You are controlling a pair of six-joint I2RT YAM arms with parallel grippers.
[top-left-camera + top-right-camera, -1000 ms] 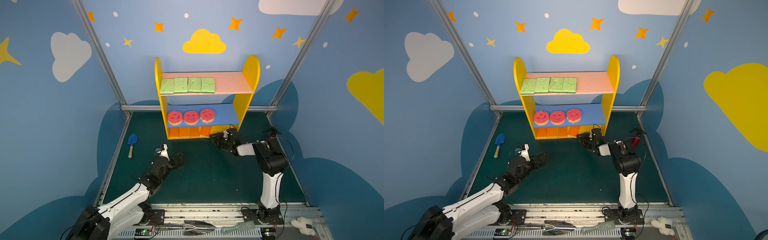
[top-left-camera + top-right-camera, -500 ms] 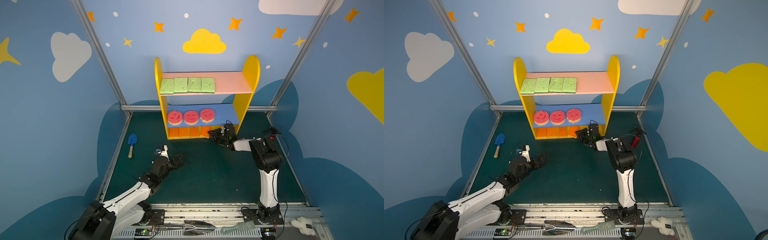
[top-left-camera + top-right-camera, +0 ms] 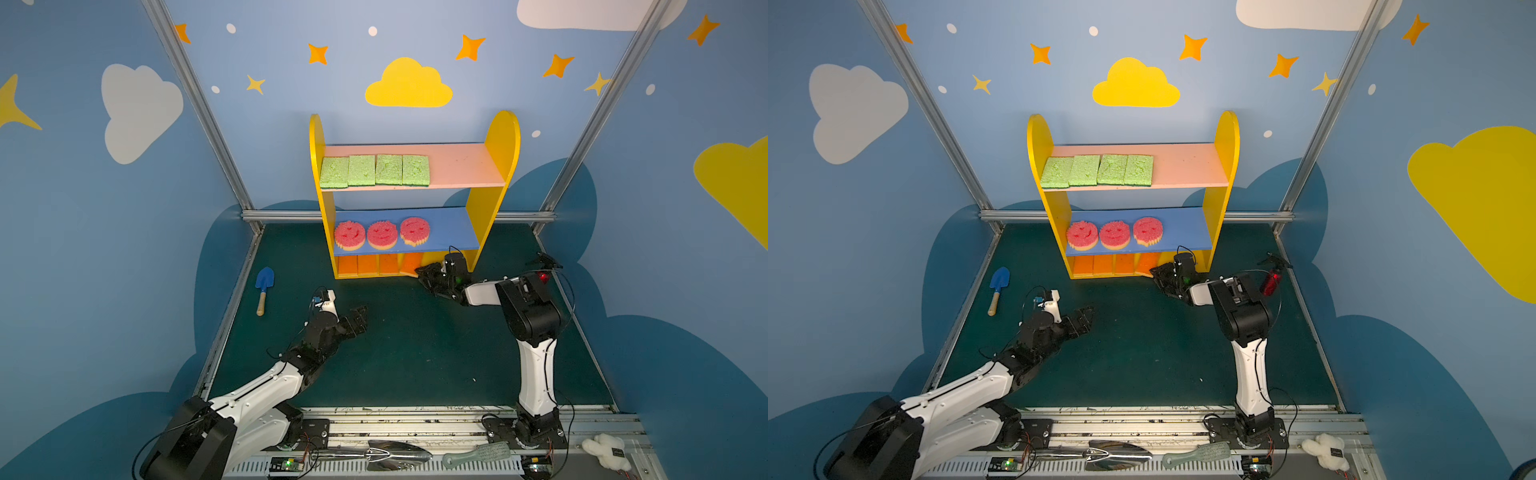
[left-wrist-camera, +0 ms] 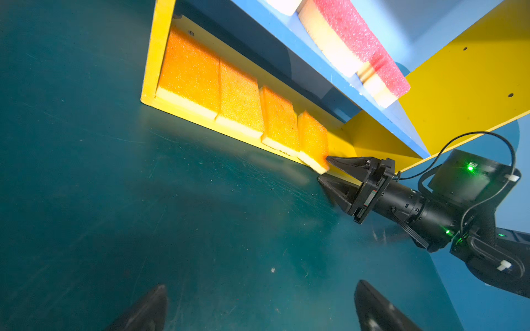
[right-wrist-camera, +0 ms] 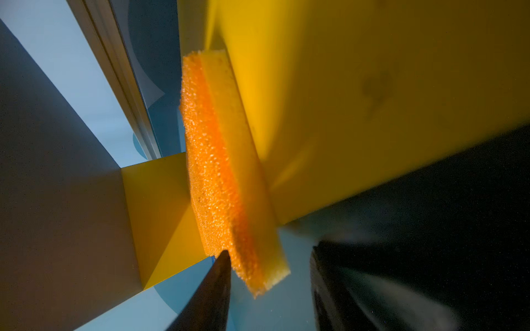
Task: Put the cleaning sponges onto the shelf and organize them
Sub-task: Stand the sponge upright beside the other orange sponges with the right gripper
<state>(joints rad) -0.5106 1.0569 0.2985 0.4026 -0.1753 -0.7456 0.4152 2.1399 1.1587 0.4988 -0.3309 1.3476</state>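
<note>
You will find a blue toy trowel (image 3: 262,286) lying on the green mat (image 3: 415,353) at the far left, clear of both arms.

Your left gripper (image 3: 358,319) hovers low over the mat, near the shelf's left end. Its jaws are spread wide and hold nothing.

The shelf (image 3: 502,166) stands at the far middle of the mat.
- Pink top board: four green sponges (image 3: 374,170) lie flat in a row, edge to edge, at the left end.
- Blue middle board: three pink smiley sponges (image 3: 381,235) lie side by side, also towards the left.
- Yellow base: four orange sponges (image 3: 374,264) form a row. Three sit square. The rightmost orange sponge (image 4: 312,140) lies skewed, and its near corner pokes past the front edge of the base.

Your right gripper (image 4: 324,169) is at that protruding corner, low on the mat at the shelf's right front. Its jaws stand apart. In the right wrist view, one fingertip (image 5: 220,275) touches the sponge's orange face and the other stands clear of it, so nothing is clamped.
</note>
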